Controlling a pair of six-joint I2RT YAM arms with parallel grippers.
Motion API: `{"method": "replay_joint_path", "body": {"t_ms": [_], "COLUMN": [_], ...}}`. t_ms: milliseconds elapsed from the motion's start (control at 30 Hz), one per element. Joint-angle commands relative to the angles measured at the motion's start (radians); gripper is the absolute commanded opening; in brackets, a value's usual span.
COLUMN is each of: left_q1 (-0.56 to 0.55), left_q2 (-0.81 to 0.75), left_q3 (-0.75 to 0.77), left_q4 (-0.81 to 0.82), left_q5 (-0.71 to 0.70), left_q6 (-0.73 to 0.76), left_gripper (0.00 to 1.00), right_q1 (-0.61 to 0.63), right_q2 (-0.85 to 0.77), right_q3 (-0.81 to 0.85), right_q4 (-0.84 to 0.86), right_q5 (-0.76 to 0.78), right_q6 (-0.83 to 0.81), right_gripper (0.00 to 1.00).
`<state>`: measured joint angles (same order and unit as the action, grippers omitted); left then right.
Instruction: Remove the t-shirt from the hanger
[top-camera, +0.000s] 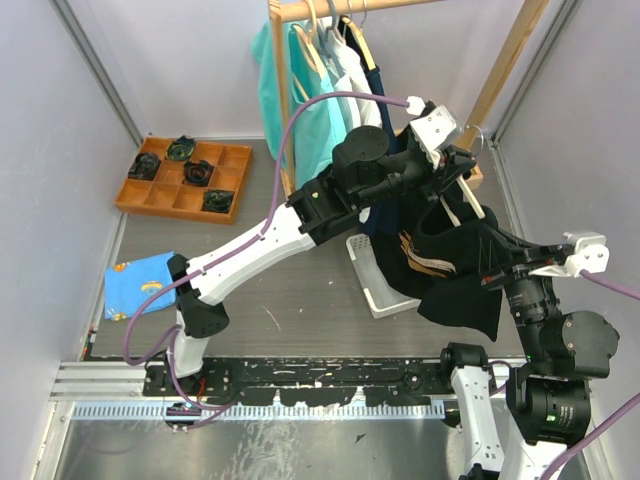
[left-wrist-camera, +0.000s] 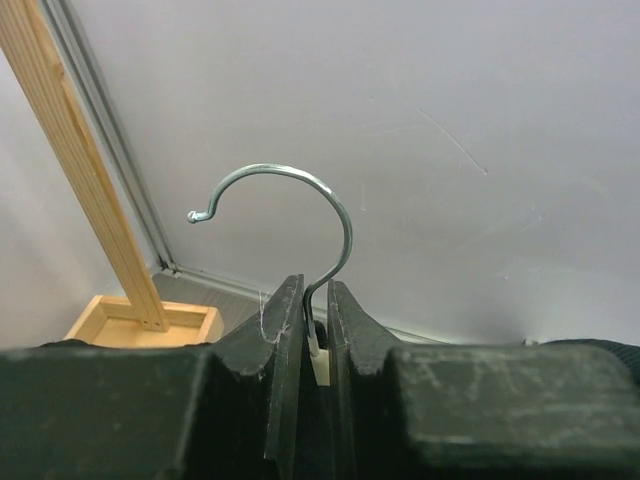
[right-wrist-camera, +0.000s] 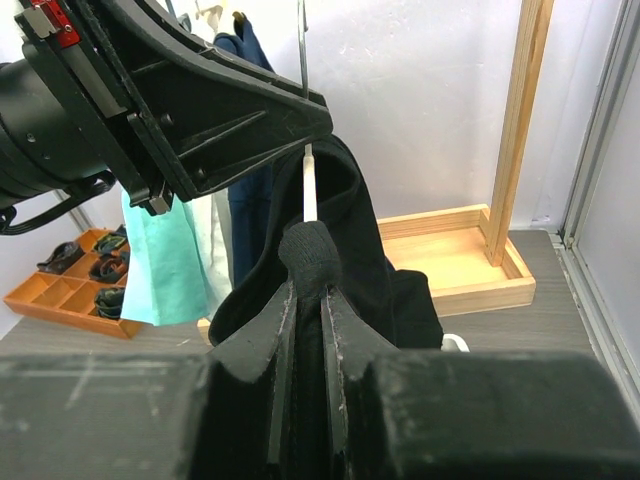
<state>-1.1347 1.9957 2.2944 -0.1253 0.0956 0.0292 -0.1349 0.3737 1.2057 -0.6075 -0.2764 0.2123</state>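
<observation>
T-shirt (top-camera: 455, 285) here is the black one. It's draped on the hanger (left-wrist-camera: 346, 235), which is held up in the air between the two arms.

The step in hand, I reckon, is peeling the cloth off while the hanger is held firm. To do it well, keep the left jaws steady on the wire stem so the hanger can't swing or twist. Then have the right jaws drag the fabric down and sideways off one shoulder of the hanger first. Pull straight down and the neck hole will likely snag.

The left jaws are pinched narrow around the wire stem, just below the curve of the hanger's hook. The right jaws are clamped on a bunched roll of the shirt at the end of one of the hanger's pale arms. The rest of the shirt hangs below the hanger.
</observation>
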Motion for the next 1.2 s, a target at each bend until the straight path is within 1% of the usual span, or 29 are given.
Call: {"method": "replay_joint_path", "body": {"t_ms": [0,133,233,300,367,467,500,600,667,767,867,1000,1167], "left_q1": [-0.012,-0.013,-0.013,-0.013,-0.014,-0.013,-0.013,-0.013,-0.013,-0.013,-0.013,-0.013,-0.003], "left_q2": [0.008,0.004,0.000,0.002,0.005,0.013,0.015,0.020,0.024,0.030,0.040,0.044,0.033], "left_q3": [-0.008,-0.018,-0.025,-0.019,-0.010,0.012,0.019,0.043,0.064,0.110,0.171,0.217,0.226], "left_q4": [0.014,0.006,0.006,0.007,0.006,0.006,0.005,0.003,-0.001,-0.024,-0.064,-0.089,-0.103], "left_q5": [0.001,-0.002,-0.008,-0.014,-0.024,-0.034,-0.037,-0.055,-0.071,-0.096,-0.113,-0.140,-0.163], "left_q6": [0.003,0.002,0.002,0.004,0.006,0.005,0.004,-0.006,-0.009,-0.010,0.004,0.026,0.044], "left_gripper": [0.22,0.21,0.14,0.06,0.00,0.00,0.00,0.00,0.00,0.00,0.00,0.00,0.00], "right_q1": [-0.005,-0.005,-0.006,-0.005,-0.006,-0.005,-0.005,-0.005,-0.005,-0.005,-0.006,-0.005,-0.005], "right_q2": [0.006,0.008,0.009,0.009,0.008,0.012,0.013,0.021,0.026,0.027,0.023,0.018,0.006], "right_q3": [0.048,0.053,0.055,0.054,0.056,0.061,0.066,0.080,0.092,0.105,0.114,0.127,0.152], "right_q4": [0.099,0.102,0.103,0.103,0.101,0.089,0.082,0.061,0.042,0.017,-0.007,-0.039,-0.097], "right_q5": [-0.003,-0.001,-0.004,-0.004,-0.003,0.004,0.007,0.010,0.008,0.010,0.019,0.031,0.040], "right_q6": [0.013,0.012,0.012,0.010,0.010,0.010,0.009,0.011,0.011,0.022,0.043,0.065,0.063], "right_gripper": [0.01,0.01,0.01,0.01,0.01,0.01,0.02,0.19,0.25,0.38,0.47,0.51,0.54]}}
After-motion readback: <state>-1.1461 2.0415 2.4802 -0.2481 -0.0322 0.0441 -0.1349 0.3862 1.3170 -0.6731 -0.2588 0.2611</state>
